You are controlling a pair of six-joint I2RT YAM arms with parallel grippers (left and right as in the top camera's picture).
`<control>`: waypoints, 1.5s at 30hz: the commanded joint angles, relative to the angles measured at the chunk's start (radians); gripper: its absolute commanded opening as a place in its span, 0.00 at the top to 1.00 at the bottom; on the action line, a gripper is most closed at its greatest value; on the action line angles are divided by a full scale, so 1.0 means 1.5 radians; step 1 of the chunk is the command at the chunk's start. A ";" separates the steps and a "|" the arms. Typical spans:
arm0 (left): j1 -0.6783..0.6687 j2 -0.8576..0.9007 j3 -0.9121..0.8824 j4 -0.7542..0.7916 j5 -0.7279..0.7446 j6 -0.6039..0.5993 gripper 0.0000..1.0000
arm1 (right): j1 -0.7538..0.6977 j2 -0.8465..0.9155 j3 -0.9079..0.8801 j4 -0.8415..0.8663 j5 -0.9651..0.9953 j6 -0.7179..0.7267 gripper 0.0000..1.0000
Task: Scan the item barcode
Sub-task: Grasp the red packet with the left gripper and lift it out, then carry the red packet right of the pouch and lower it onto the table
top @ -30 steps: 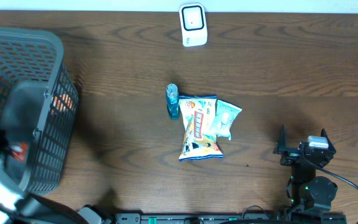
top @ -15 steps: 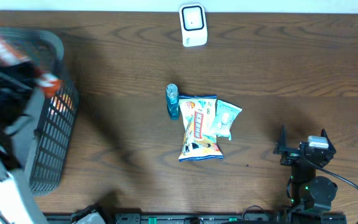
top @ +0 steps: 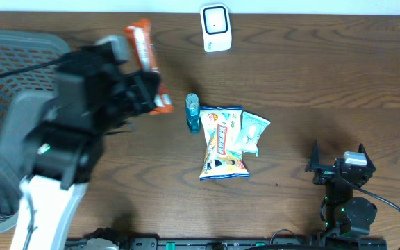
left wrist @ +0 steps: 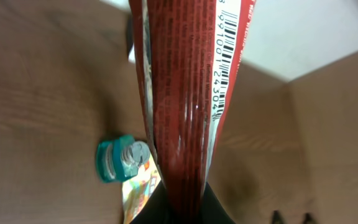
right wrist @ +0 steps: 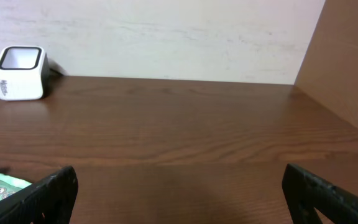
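Left wrist view: the red snack packet [left wrist: 179, 93] fills the centre of the frame, edge-on. Its barcode [left wrist: 224, 62] is printed on a white strip along the packet's right side and faces this camera. I read the left gripper [left wrist: 180, 206] as clamped on the packet's lower end, with both fingers pressed against the foil at the bottom of the frame. A blue bottle [left wrist: 120, 160] lies below and to the left of the packet, seen from its cap end.

Overhead view: the packet [top: 146, 62] is held in the air left of centre and is blurred. In the picture it sits between the grey mesh basket [top: 12, 42] and the blue bottle [top: 192, 112]. Its lower end appears close to the bottle, but they do not touch. The white scanner [top: 215, 28] stands at the top edge of the wooden table [top: 325, 69], apart from the packet and to its upper right.

Just beside the bottle lies a yellow snack bag [top: 222, 142], with a green and white pouch [top: 253, 132] overlapping its right edge. The right gripper [top: 339, 154] sits low at the near right, well apart from these items. Its fingers are spread wide and hold nothing
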 commanded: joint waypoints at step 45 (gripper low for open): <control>-0.276 0.313 -0.001 0.110 -0.084 0.042 0.93 | -0.002 -0.004 -0.001 -0.002 -0.003 0.008 0.01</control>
